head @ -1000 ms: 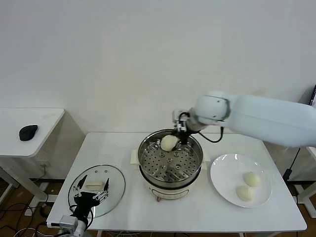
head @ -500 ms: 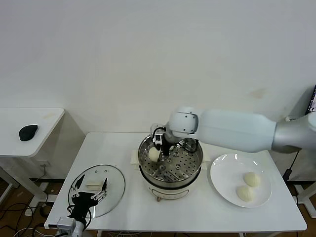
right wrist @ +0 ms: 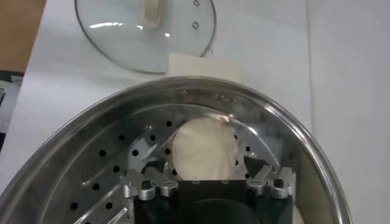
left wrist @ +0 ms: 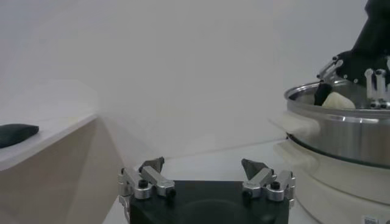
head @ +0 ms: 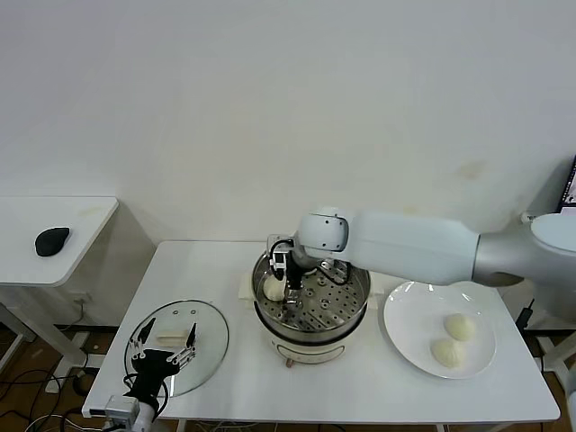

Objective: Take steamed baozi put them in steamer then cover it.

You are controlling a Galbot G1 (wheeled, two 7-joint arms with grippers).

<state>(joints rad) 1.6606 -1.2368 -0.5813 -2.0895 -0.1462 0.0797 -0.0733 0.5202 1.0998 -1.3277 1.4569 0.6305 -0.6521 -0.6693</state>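
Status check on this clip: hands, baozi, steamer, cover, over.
Right hand in steamer, open around baozi. Left hand open, idle above cover on table. Two baozi wait on plate. Nothing in the way.

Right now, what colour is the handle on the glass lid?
Cream-white; the cover's handle shows best in the right wrist view.

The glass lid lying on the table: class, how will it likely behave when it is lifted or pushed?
The glass lid lies flat, so it probably slides rather than rolls or tips. Glass with a metal rim suggests it is stiff, fairly heavy and breakable if dropped. Its raised centre handle looks like the only secure grip; the smooth dome is likely slippery.
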